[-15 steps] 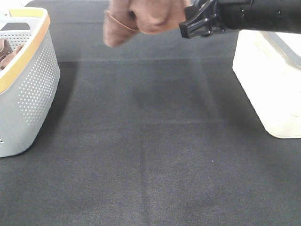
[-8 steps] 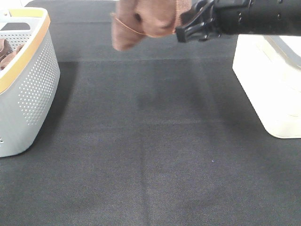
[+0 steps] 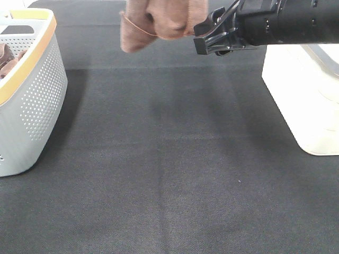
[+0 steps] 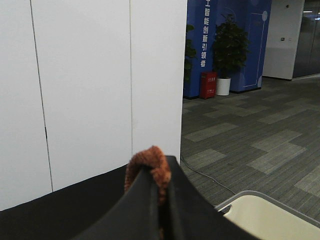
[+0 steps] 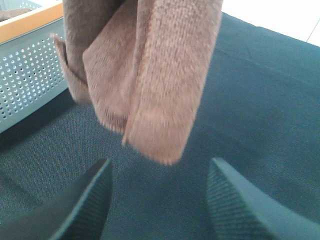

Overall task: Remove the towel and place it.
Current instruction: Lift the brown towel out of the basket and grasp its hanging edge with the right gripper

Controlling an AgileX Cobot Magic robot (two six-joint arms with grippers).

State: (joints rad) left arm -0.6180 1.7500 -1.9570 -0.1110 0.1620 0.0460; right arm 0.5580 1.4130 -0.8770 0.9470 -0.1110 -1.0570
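Observation:
The reddish-brown towel (image 3: 159, 21) hangs bunched in the air over the far middle of the black table mat, its top cut off by the frame edge. In the left wrist view my left gripper (image 4: 161, 172) is shut, with a tuft of the towel (image 4: 150, 162) pinched between its fingers. The left gripper itself is outside the exterior high view. My right gripper (image 3: 204, 37) reaches in from the right, just beside the towel's right edge. In the right wrist view its fingers (image 5: 85, 200) stand wide apart, and the towel (image 5: 150, 75) hangs just beyond them, not between them.
A grey perforated basket (image 3: 32, 100) with a yellow rim stands at the left edge and holds another brownish cloth (image 3: 6, 58). A cream-white container (image 3: 302, 95) stands at the right. The dark mat (image 3: 169, 169) covers the table between them.
The right gripper has moved left, closer to the towel, and its fingers have spread wider. The hanging towel swung slightly right, then back left.

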